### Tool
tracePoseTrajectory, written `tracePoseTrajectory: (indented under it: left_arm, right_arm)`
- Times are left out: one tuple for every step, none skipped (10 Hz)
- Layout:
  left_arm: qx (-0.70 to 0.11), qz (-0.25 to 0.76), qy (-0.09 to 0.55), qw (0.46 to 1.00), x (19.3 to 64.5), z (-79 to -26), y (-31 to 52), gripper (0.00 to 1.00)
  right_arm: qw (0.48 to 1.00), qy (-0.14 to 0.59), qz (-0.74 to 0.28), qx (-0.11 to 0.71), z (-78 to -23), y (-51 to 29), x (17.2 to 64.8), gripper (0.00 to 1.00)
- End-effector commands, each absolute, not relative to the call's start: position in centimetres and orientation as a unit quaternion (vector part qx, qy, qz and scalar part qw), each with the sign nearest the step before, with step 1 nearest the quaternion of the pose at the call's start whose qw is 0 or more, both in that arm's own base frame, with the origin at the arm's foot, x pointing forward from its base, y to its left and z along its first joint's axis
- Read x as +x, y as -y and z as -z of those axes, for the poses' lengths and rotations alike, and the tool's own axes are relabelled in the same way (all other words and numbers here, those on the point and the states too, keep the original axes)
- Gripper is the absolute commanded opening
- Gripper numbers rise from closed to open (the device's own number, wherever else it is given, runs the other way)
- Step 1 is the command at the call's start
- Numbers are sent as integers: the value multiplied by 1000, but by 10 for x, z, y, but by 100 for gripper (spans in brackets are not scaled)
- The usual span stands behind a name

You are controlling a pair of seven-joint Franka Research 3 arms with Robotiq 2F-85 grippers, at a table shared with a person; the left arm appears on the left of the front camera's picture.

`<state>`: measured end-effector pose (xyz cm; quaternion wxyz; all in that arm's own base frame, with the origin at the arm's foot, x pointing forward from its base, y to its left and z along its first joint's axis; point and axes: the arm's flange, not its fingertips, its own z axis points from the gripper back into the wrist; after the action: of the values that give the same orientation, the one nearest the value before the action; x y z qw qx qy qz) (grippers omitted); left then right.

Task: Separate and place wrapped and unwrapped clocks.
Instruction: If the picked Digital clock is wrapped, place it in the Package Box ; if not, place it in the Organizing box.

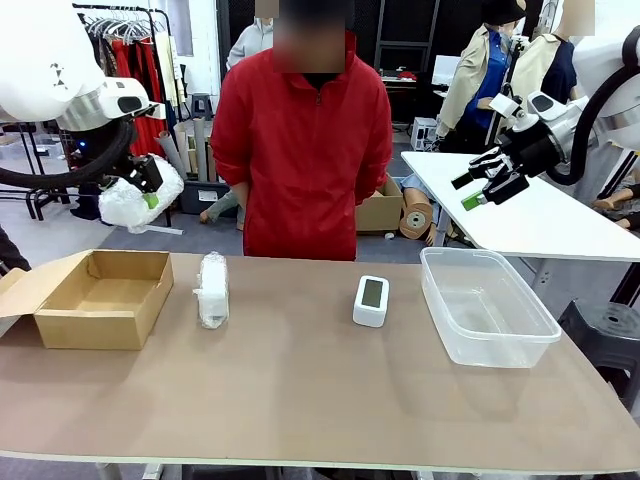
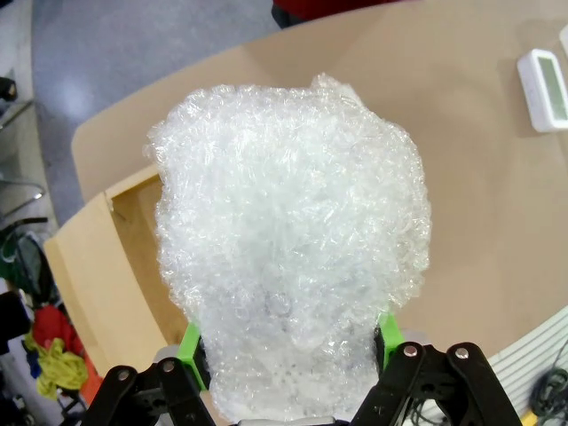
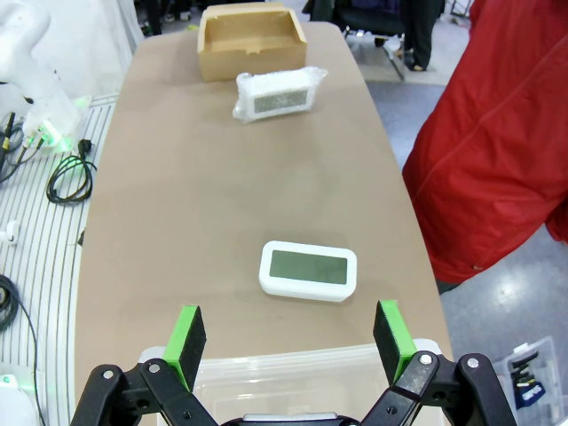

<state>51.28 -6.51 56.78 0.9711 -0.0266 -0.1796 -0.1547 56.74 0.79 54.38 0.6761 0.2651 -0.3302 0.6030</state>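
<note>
L gripper, upper left, pinches bubble-wrapped clock: prob. light, squashy, slick; grip mid-body. R gripper spread, empty.

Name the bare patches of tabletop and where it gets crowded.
Free: the wide near strip of table in front of everything, and the gap between wrapped clock and bare clock. Tighter: box to wrapped clock, bare clock to tub.

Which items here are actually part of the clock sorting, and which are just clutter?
Job: bubble-wrapped clock in left gripper; second wrapped clock on table; bare clock; probably cardboard box and plastic tub as bins.
Lying about: white side table, clothes rack, cardboard roll on floor.
</note>
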Motion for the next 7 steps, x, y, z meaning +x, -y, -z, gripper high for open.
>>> tracePoseTrajectory:
  left_arm:
    - [-27,114,151,981,521,-554,52,0]
    - [-28,101,145,984,523,-539,41,0]
    - [-42,84,142,985,524,-526,34,0]
    - [-61,71,138,986,526,-515,24,0]
    - [-60,42,148,986,527,-499,20,0]
    - [-60,22,142,988,534,-480,11,0]
    - [-63,12,129,990,540,-464,3,0]
  right_arm:
    - [676,332,-603,263,-545,-8,568,100]
    - [676,332,-603,263,-545,-8,568,100]
    - [676,332,-603,263,-545,-8,568,100]
    - [676,332,-603,263,-545,-8,568,100]
    - [676,332,-603,263,-545,-8,568,100]
    - [676,332,-603,263,-545,-8,568,100]
    - [676,332,-603,263,-545,-8,568,100]
